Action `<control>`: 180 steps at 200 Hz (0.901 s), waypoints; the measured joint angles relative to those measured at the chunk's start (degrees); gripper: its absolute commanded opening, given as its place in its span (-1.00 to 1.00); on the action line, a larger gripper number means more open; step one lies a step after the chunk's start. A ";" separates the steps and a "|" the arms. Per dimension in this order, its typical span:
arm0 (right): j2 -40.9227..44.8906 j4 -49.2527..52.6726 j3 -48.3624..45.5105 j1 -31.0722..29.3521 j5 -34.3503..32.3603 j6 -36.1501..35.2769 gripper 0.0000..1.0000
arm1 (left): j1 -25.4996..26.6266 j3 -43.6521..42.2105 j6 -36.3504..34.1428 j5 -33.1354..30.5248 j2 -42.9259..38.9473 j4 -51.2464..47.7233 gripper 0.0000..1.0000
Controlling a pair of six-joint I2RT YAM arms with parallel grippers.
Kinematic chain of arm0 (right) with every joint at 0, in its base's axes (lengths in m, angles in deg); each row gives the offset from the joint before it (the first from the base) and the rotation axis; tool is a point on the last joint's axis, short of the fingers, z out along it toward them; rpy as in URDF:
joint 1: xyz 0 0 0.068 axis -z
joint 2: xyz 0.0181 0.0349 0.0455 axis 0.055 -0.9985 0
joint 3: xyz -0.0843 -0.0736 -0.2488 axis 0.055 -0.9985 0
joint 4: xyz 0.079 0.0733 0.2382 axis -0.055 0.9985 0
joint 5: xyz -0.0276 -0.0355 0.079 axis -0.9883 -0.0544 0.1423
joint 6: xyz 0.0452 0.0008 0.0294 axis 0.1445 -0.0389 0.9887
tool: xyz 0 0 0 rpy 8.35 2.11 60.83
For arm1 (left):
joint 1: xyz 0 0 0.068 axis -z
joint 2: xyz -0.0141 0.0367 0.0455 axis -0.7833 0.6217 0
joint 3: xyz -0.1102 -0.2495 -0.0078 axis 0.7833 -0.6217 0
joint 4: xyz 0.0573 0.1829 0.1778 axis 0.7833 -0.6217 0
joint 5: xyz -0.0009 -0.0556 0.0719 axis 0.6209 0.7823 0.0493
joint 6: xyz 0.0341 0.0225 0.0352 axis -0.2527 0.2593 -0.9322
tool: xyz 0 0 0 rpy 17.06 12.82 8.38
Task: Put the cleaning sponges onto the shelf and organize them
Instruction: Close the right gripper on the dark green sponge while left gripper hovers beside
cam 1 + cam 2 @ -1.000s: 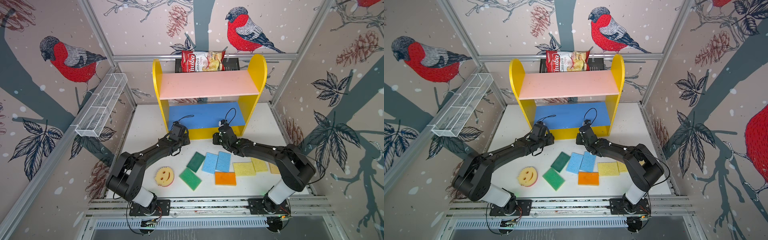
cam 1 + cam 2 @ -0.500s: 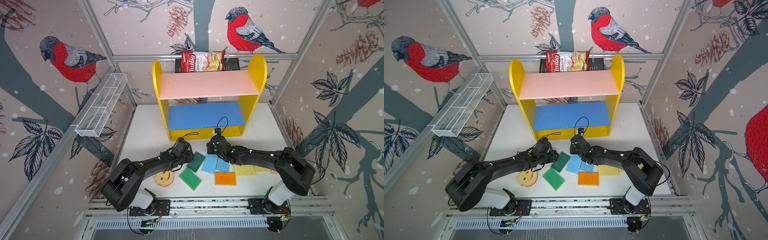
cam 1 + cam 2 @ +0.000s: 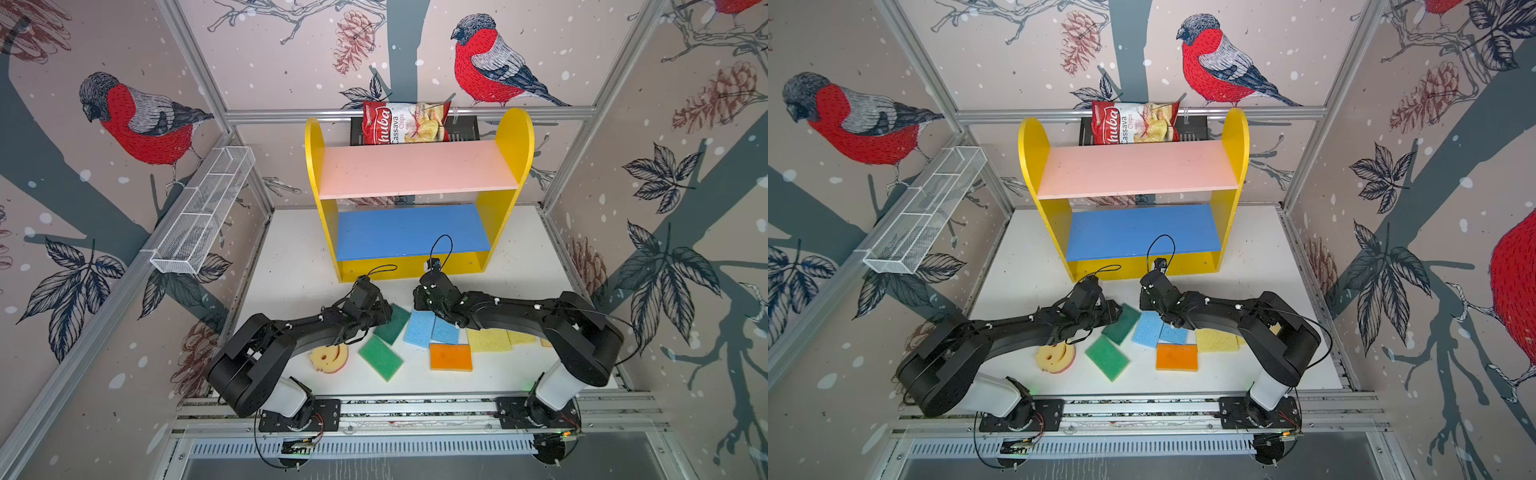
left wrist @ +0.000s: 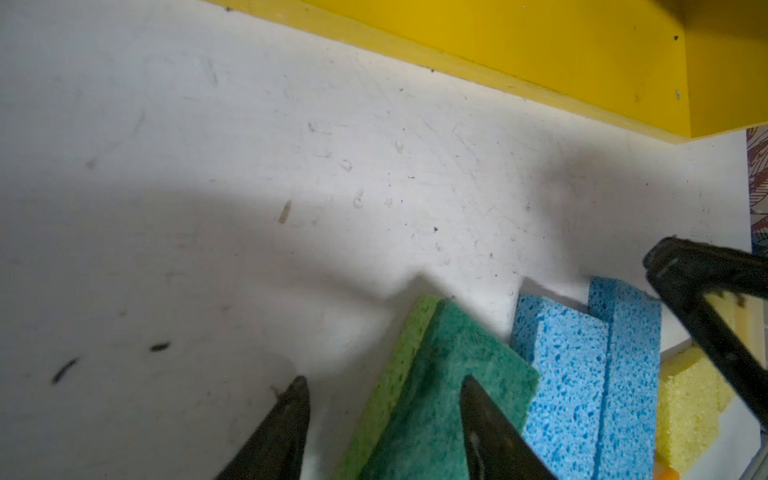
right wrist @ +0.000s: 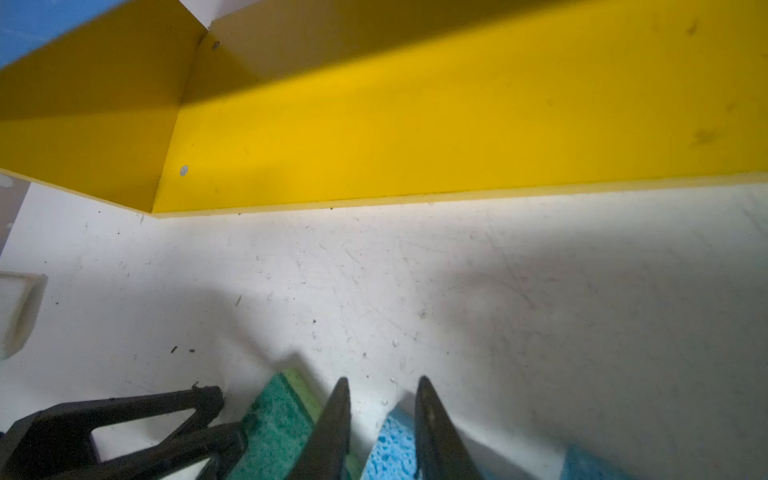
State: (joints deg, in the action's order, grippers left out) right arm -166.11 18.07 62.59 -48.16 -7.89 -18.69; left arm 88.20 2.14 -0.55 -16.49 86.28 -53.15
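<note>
SHELF [image 3: 513, 141]: upright at the back of the table [image 3: 291, 266]; yellow round-topped sides, pink top board [image 3: 415, 170], blue middle board [image 3: 411, 230], yellow base

CLEANING SPONGES: all lying on the table in front of the shelf, in a loose row, shown in both top views
- smiley sponge [image 3: 330, 357]: round, yellow over pink, partly under the left arm
- green sponge [image 3: 381, 357]: askew, one corner all but touching the dark green sponge
- dark green sponge [image 3: 395, 326]: lime underlayer (plain in the left wrist view), just beside the light blue sponge [image 3: 419, 328]
- second light blue sponge [image 3: 444, 332]: side by side with the first, touching
- orange sponge [image 3: 451, 356]: just in front of the blue pair
- yellow sponge [image 3: 488, 340]: next along the row, partly under the right arm
- second yellow sponge [image 3: 521, 336] and tan sponge [image 3: 545, 343]: mostly hidden by the right arm, only slivers showing

LEFT HAND [image 4: 384, 380]: low over the table, fingers spread to a middling gap; one tip over the dark green sponge, the other over white table; lime edge of that sponge in the gap, not clamped

RIGHT HAND [image 5: 382, 380]: low, pointing towards the shelf base; fingers narrowly parted, white table showing between the tips; one tip beside the dark green sponge, the other over the light blue sponge; holding nothing

OTHER: chips bag [image 3: 403, 124], red and white, against the black basket [image 3: 465, 129] behind the shelf; white wire basket [image 3: 203, 212] on the left wall
</note>
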 measured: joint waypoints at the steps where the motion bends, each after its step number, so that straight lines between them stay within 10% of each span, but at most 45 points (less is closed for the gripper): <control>1: -0.04 -0.04 0.00 0.00 0.13 0.00 -0.58 | 0.02 0.02 0.02 0.00 0.02 0.07 0.11; 180: 1.42 1.55 -4.15 -6.51 18.47 -4.35 -0.15 | 0.63 0.61 0.52 1.18 -0.20 -1.64 0.14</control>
State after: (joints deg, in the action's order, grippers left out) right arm -164.68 19.62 58.43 -54.67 10.58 -23.04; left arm 88.84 2.75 -0.03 -15.31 86.09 -54.79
